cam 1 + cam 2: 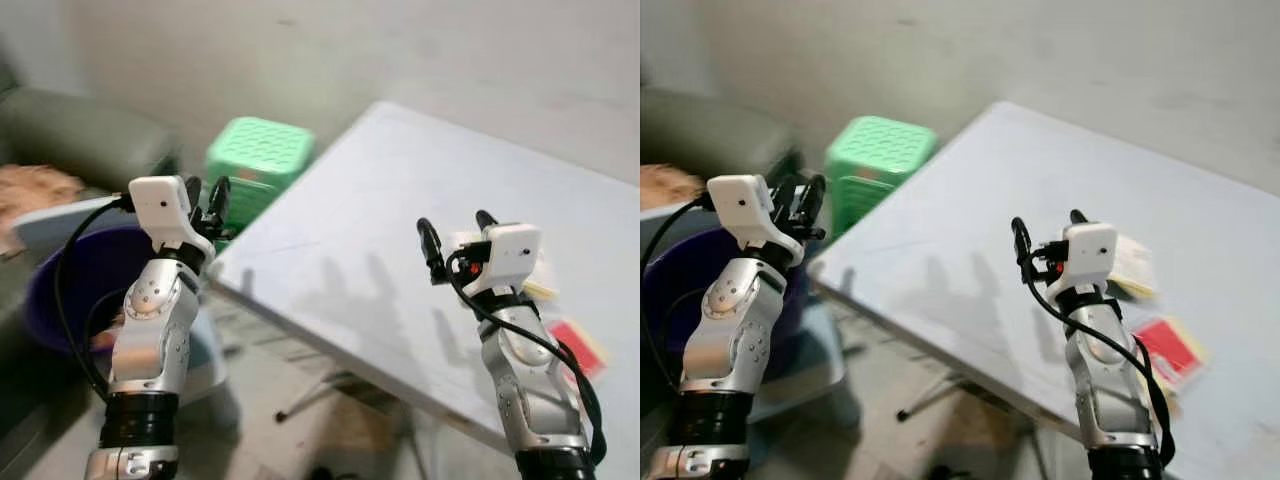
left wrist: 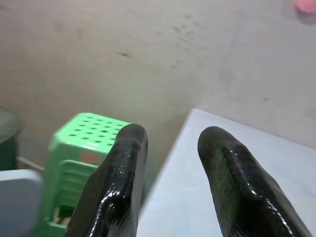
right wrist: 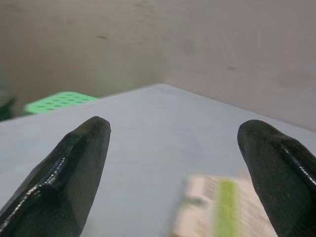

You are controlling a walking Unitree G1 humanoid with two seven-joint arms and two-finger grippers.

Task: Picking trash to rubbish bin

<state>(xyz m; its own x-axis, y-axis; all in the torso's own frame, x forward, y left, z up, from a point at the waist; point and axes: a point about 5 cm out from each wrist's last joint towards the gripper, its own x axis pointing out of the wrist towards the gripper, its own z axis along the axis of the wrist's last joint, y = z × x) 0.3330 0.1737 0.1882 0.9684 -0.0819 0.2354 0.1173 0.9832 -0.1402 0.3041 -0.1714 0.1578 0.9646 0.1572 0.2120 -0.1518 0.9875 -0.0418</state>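
A white packet with a yellow-green stripe (image 1: pixel 1132 266) lies on the pale grey table (image 1: pixel 400 190), just beyond my right wrist. The right wrist view has it blurred, low between the fingers (image 3: pixel 219 210). A red and yellow packet (image 1: pixel 1170 350) lies on the table to the right of that arm. My right gripper (image 1: pixel 455 222) hovers over the table, open and holding nothing. My left gripper (image 1: pixel 205 195) is raised off the table's left corner, above a purple bin (image 1: pixel 85 275), open with nothing between its fingers (image 2: pixel 123 163).
A green plastic stool (image 1: pixel 258 158) stands past the table's left corner. A dark green sofa (image 1: pixel 80 130) sits at the far left beside the bin. The table's near edge runs diagonally, with folding legs (image 1: pixel 320 390) and bare floor under it.
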